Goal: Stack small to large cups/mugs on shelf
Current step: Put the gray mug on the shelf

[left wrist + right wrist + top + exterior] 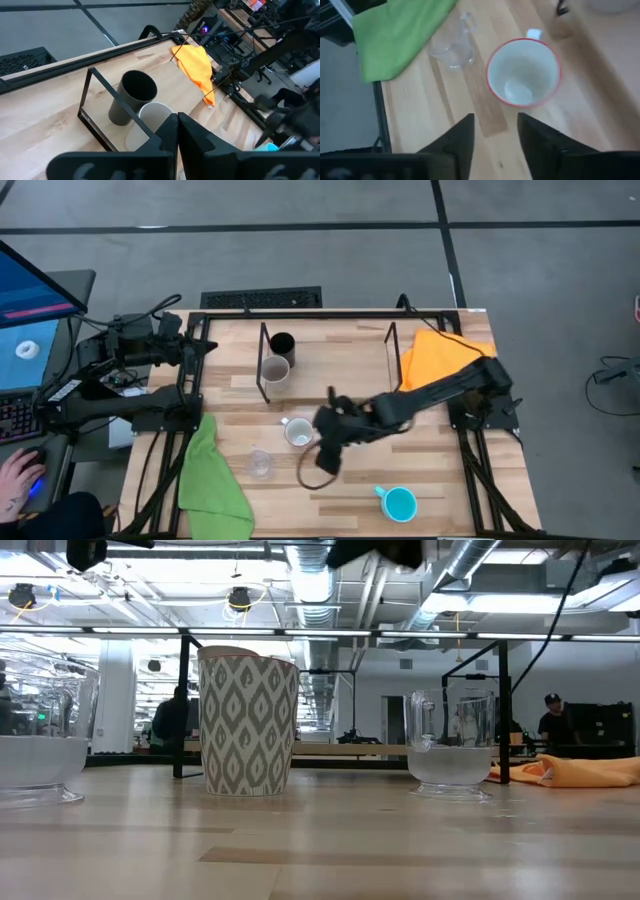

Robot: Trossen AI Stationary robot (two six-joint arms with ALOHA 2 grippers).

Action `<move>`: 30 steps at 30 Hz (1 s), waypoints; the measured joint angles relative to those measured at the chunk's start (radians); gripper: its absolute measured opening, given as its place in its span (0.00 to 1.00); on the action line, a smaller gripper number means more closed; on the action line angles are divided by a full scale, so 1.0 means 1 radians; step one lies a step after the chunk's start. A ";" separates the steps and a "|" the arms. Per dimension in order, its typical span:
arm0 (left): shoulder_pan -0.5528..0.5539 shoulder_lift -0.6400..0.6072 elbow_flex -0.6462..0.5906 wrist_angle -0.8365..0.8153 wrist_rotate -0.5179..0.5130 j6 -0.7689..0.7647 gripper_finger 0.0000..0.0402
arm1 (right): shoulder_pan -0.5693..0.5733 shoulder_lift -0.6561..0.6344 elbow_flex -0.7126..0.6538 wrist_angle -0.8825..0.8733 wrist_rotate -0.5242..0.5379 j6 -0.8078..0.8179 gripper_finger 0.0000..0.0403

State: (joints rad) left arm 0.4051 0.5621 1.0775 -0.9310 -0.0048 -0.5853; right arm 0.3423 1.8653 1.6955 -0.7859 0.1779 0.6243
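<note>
A white mug with a red rim (298,432) stands on the table and shows patterned in the low view (248,725). My right gripper (495,140) is open above the table just near of this mug (522,72) and touches nothing; it also shows in the high view (325,458). A clear glass cup (260,464) stands to the mug's left, also in the right wrist view (452,45). A black mug (282,343) and a grey-beige mug (275,370) stand by the shelf's left rod (265,362). A light blue mug (398,502) stands near the front edge. My left gripper (176,135) waits shut at the table's left.
A green cloth (212,480) lies at the front left and an orange cloth (440,355) at the back right. The low view shows two clear glass cups, one at the left (40,755) and one at the right (452,745). A person's hand (18,475) rests off the table's left.
</note>
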 joint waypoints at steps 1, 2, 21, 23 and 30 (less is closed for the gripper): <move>0.000 0.000 0.000 0.000 0.000 -0.002 0.00 | -0.016 0.023 0.000 0.027 -0.025 -0.004 0.44; 0.000 0.000 0.000 0.000 0.000 -0.003 0.00 | -0.031 0.042 0.000 0.040 -0.043 -0.004 0.46; 0.000 0.000 0.000 0.000 -0.002 -0.013 0.00 | -0.195 0.217 0.002 0.084 -0.092 -0.076 0.51; 0.000 0.000 0.000 0.001 -0.002 -0.013 0.00 | -0.196 0.222 0.001 0.080 -0.104 -0.076 0.50; 0.000 0.000 0.000 0.001 -0.011 -0.004 0.00 | -0.194 0.235 0.001 0.069 -0.122 -0.076 0.30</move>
State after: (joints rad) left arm 0.4051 0.5624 1.0775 -0.9302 -0.0154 -0.5889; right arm 0.1482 2.1002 1.6967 -0.7168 0.0563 0.5488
